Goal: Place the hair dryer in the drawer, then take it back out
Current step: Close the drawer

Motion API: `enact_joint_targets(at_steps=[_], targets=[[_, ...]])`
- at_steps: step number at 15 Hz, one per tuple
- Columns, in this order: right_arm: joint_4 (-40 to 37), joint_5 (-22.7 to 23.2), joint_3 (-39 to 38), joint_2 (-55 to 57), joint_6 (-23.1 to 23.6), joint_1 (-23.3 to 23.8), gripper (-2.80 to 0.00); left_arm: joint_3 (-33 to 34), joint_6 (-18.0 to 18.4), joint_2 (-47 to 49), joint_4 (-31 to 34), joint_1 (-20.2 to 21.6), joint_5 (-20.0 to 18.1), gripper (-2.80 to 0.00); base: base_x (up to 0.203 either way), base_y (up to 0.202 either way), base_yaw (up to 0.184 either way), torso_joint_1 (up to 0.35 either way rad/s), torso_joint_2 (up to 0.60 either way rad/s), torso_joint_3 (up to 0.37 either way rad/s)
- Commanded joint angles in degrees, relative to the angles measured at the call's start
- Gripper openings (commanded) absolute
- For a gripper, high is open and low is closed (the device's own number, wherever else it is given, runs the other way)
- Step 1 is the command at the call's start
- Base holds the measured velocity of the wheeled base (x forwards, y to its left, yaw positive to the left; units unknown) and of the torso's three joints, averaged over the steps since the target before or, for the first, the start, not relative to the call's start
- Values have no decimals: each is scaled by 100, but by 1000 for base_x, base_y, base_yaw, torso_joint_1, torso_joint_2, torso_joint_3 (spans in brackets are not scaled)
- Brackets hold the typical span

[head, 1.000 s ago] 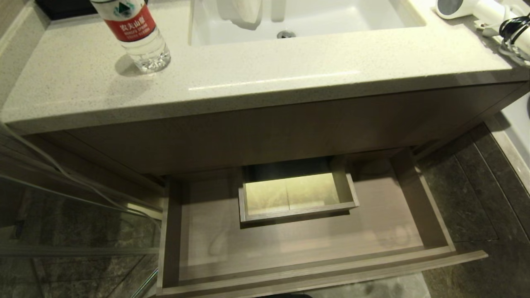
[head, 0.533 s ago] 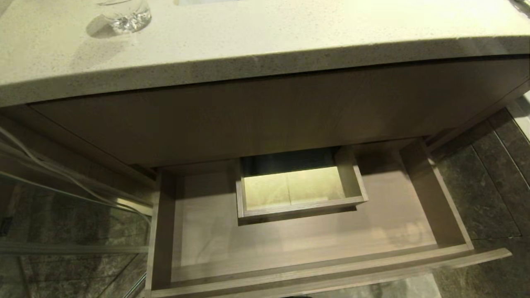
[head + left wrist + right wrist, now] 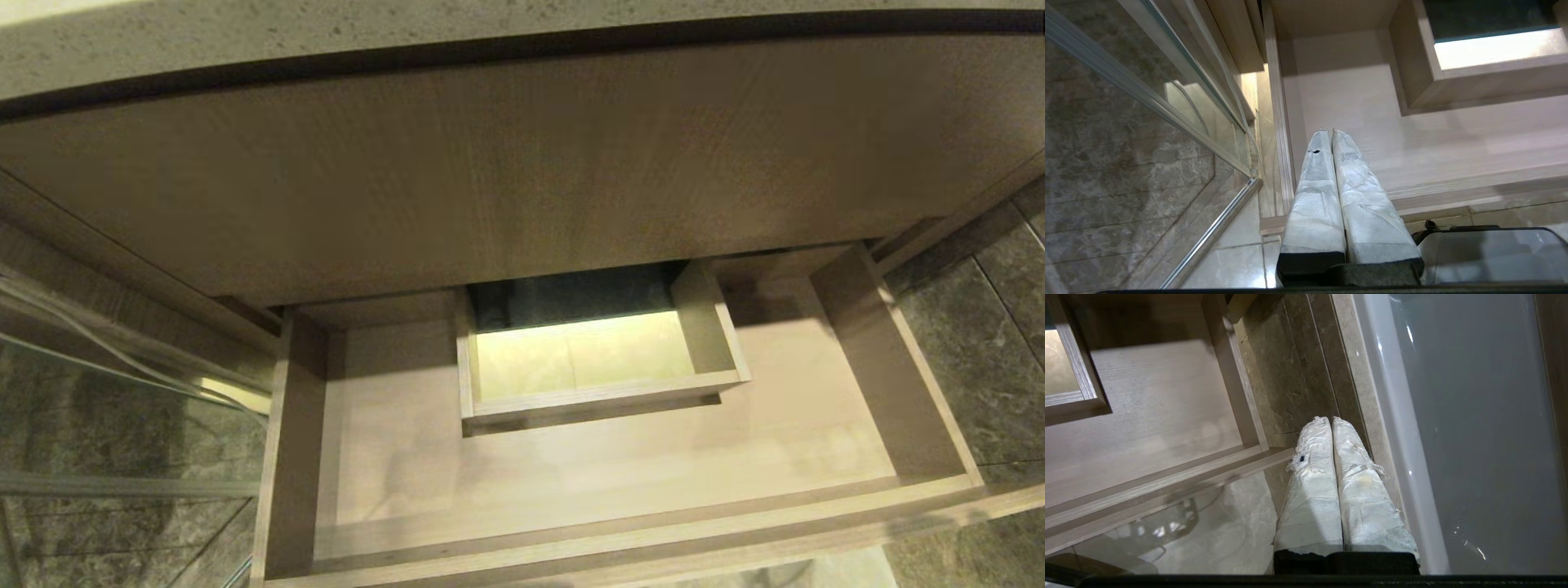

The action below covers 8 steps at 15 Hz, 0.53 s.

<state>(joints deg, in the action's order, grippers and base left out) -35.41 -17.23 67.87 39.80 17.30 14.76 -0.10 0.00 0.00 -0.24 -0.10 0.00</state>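
The drawer (image 3: 588,482) stands pulled wide open below the taller wood panel (image 3: 522,171), and its light-wood floor lies bare around the rectangular cut-out (image 3: 584,359) at the middle of its back. Through that cut-out a bright patch of floor shows. The hair dryer appears in none of the views, so where it sits cannot be told from here.

Over the drawer's left end hangs the left gripper (image 3: 1331,131), its white-wrapped fingers (image 3: 1314,192) pressed together with nothing between them (the tips sit just inside the drawer's left side wall). A glass panel (image 3: 1126,134) with a metal frame runs alongside that same wall, out over the tiled floor.

Past the drawer's right end, the right gripper (image 3: 1331,418) points down at the dark floor tiles (image 3: 1290,375), fingers (image 3: 1310,498) together and empty too. It hangs between the drawer's right side wall and a white bathtub rim (image 3: 1392,416), touching neither.
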Motion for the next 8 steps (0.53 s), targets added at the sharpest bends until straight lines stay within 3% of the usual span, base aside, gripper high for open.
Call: enact_joint_targets(at_steps=[1, 8], targets=[[-27, -9, -36, -25, 10, 0, -280, 1, 0, 2, -2, 1, 0, -280, 0, 0, 0, -221, 498, 263], [-27, -9, -97, -69, 10, 0, -280, 1, 0, 3, -2, 1, 0, -280, 0, 0, 0, -212, 478, 268]])
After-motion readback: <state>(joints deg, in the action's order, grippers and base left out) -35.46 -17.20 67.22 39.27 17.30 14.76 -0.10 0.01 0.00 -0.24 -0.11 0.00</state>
